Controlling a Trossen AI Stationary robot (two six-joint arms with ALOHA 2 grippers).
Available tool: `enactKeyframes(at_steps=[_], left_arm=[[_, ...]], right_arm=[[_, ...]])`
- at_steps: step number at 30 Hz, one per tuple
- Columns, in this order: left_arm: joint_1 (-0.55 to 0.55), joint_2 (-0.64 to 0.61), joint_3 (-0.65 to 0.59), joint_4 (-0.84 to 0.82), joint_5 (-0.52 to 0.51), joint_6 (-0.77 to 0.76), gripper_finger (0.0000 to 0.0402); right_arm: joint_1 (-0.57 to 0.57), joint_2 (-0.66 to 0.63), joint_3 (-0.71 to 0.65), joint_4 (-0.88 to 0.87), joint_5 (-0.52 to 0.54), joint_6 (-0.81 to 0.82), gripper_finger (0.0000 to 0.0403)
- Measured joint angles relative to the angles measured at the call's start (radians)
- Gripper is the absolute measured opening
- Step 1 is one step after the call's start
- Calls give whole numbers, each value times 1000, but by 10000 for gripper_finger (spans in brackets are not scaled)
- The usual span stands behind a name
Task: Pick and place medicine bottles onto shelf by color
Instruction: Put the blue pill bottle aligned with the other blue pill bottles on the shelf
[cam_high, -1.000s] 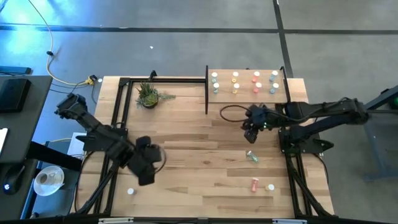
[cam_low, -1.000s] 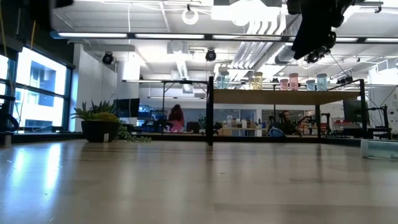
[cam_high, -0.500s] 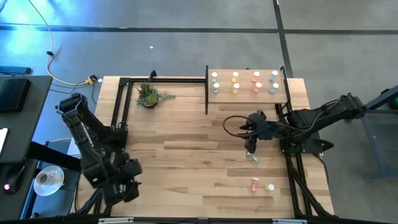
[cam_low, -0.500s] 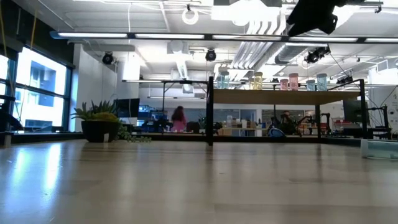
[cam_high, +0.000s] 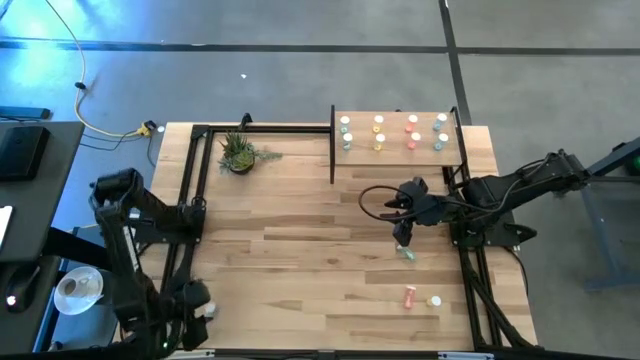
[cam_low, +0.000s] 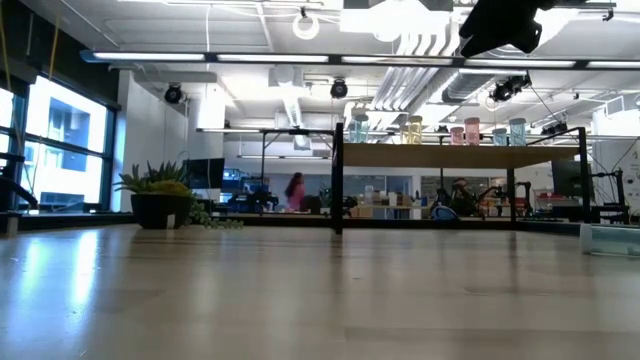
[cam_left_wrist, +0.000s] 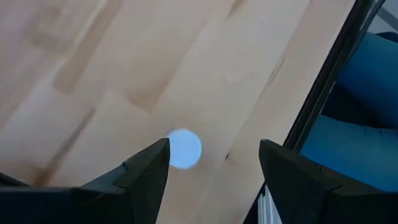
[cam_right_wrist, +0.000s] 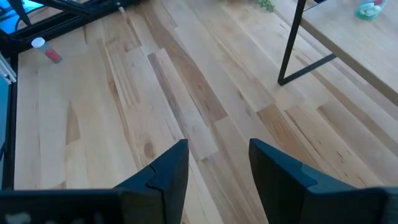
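Observation:
A white medicine bottle (cam_left_wrist: 184, 148) stands upright on the table near its left near corner (cam_high: 210, 307). My left gripper (cam_left_wrist: 214, 163) hangs open above it, the white cap showing between the fingers, closer to one of them. My right gripper (cam_high: 403, 236) is open over bare planks, beyond a teal bottle (cam_high: 406, 252) that lies on its side on the table. An orange-red bottle (cam_high: 409, 296) lies nearer the front, with a white bottle (cam_high: 435, 300) beside it. The shelf (cam_high: 400, 150) at the far right carries several bottles standing in pairs by color.
A small potted plant (cam_high: 238, 152) stands at the far left inside a black metal frame (cam_high: 195, 190). The black frame rail (cam_left_wrist: 323, 93) runs close beside my left gripper along the table's edge. Bare planks lie across the middle of the table.
My left gripper has swung from the middle left of the table toward its left near corner, sinking and rolling, and now hangs over the white bottle. My right gripper has moved a little toward the near edge, over bare planks beyond the teal bottle, then held still.

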Motion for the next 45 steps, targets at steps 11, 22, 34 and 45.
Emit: enactKeyframes(at_steps=[11,22,34,45], left_arm=[[-29,115,0,7,83,-57,239],[-5,157,1,-4,118,-98,239],[44,251,1,69,154,-118,239],[4,333,3,86,87,-217,239]], right_arm=[[0,0,0,0,0,-1,160],[0,1,0,-1,4,-13,160],[0,1,0,-1,5,-27,160],[0,1,0,0,7,-17,160]])
